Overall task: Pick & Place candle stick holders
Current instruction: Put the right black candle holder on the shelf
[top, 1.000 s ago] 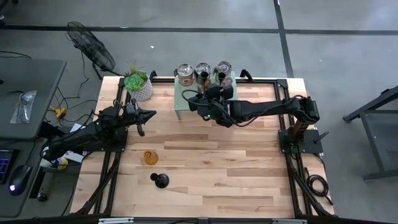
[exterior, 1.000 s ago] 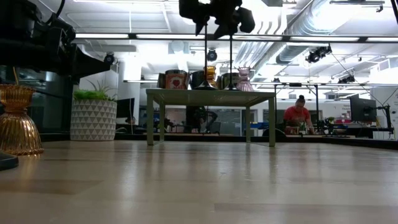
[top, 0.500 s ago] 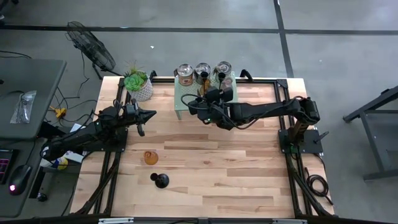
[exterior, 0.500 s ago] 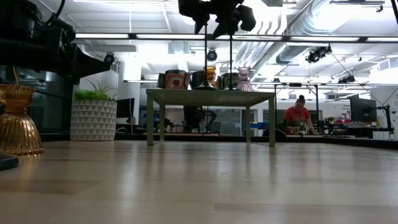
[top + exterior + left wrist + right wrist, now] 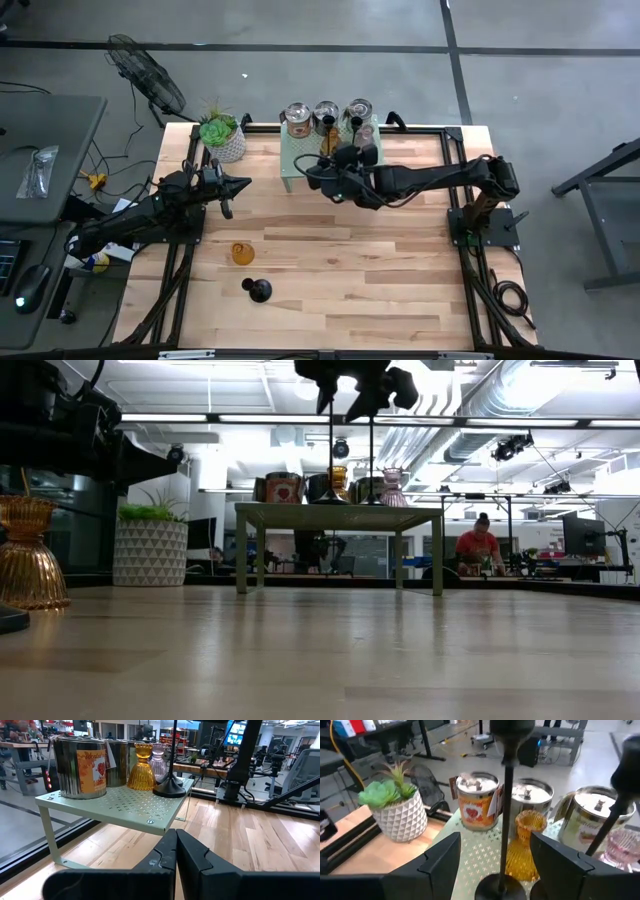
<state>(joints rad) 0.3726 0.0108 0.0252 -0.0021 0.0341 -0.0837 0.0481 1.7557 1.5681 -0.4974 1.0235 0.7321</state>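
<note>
While my right gripper (image 5: 322, 178) hangs just over the front edge of the pale green perforated metal riser (image 5: 300, 158), I see its fingers spread wide in the right wrist view, with a tall black stemmed candle holder with a round base (image 5: 506, 800) standing upright between them and apart from both. On that riser, behind the black stem, an amber ribbed glass holder (image 5: 529, 845) sits near the middle, a pale pink glass holder (image 5: 623, 845) is off to one side, and three shiny silver cups (image 5: 325, 116) line the back edge; the one with an orange label (image 5: 477, 801) is nearest the white geometric pot with a green succulent (image 5: 222, 138), which stands on the wooden table (image 5: 400, 270) just beside the riser. I can make out a second black stem (image 5: 615, 815) at the riser's pink-glass end.

Well away from the riser, towards the table's front, a second amber glass holder (image 5: 242, 253) stands alone, and a black round-based holder (image 5: 258, 290) lies just beyond it.

My left gripper (image 5: 232, 189) waits to the side of the riser, above the bare wood, with its fingers pressed together and holding nothing.

A person in a red top (image 5: 481, 546) shows in the room far behind the riser.
</note>
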